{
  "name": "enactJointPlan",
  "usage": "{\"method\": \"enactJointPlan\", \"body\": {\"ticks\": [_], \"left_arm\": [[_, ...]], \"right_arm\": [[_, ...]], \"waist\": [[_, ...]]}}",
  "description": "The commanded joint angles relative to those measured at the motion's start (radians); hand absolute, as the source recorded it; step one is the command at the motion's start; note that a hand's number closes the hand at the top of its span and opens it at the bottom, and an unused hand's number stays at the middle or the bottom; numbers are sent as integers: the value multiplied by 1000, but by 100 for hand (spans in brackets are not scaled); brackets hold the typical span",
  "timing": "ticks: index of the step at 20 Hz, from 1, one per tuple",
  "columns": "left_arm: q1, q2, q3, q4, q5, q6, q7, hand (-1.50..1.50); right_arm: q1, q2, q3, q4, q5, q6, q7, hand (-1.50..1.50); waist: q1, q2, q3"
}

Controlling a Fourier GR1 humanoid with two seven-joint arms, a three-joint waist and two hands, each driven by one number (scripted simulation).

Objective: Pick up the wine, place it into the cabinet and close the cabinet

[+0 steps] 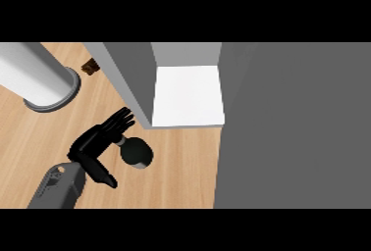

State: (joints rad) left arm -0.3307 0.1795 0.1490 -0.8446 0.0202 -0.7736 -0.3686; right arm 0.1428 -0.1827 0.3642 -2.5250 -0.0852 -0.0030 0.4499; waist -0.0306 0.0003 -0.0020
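The wine bottle (136, 152) is dark, stands upright on the wooden counter (174, 171) and shows from above as a round black top. My left hand (92, 143) sits just left of it, palm toward the bottle, fingers (118, 121) straight and pointing up-right at the cabinet, thumb (106, 177) stretched down-right. No finger curls round the bottle. The cabinet (129, 78) stands directly behind, with a grey side wall and a white inner shelf (188, 95) that lies open to view. My right hand does not show.
A wide dark grey panel (293, 127) fills the right side of the view, from the cabinet down to the lower edge. A tall white cylinder on a grey base (43, 81) stands at the far left. A small brown object (91, 67) lies behind it.
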Motion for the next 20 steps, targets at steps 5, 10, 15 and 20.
{"method": "enactJointPlan", "body": {"ticks": [5,10,15,20], "left_arm": [[-52,4,8,177,8,-67,-134,-150],[-42,-17,4,237,15,-44,-168,-150],[-87,-55,49,286,117,-78,-82,-150],[-84,-43,48,316,134,-115,-81,-150]], "right_arm": [[36,-31,-46,-225,-77,-13,107,-150],[70,-41,-30,-220,-79,9,68,-150],[36,-30,-8,-210,-49,-3,69,-150],[59,-37,-23,-248,-82,-8,101,-150]], "waist": [[-2,3,0],[-2,2,0],[2,-1,0],[0,-2,1]]}}
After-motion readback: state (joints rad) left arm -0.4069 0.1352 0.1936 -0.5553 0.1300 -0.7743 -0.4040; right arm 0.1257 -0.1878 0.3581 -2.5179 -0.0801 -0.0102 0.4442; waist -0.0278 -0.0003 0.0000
